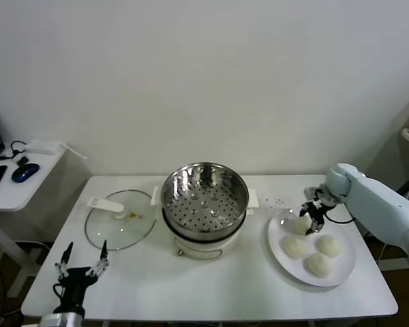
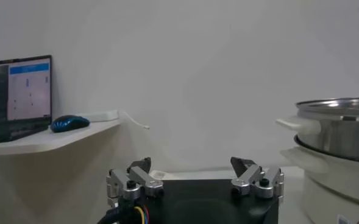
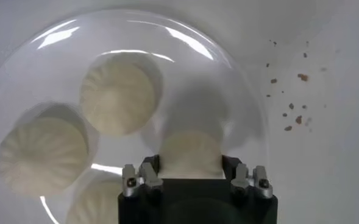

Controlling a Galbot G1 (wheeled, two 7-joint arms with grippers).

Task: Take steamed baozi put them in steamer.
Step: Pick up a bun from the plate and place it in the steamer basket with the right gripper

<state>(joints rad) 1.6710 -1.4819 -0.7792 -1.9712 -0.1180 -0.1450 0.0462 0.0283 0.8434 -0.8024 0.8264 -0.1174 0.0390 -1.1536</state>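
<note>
Four cream-white baozi lie on a white plate [image 1: 278, 253] at the right. My right gripper [image 1: 312, 216] is down on the plate's far-left baozi [image 1: 300, 225], its fingers pressed on both sides of it; the baozi still rests on the plate. In the right wrist view the held baozi [image 3: 190, 149] fills the gap of the gripper [image 3: 190, 163], with other baozi [image 3: 118, 91] beside it. The steel steamer [image 1: 204, 197] stands empty on its cream base at the table's middle. My left gripper [image 1: 82, 262] is open and parked at the table's front left.
A flat glass lid [image 1: 120, 218] lies left of the steamer. Small crumbs [image 3: 289, 112] dot the table beside the plate. A side desk with a blue mouse [image 1: 24, 172] stands at the far left. The steamer's side shows in the left wrist view [image 2: 344, 125].
</note>
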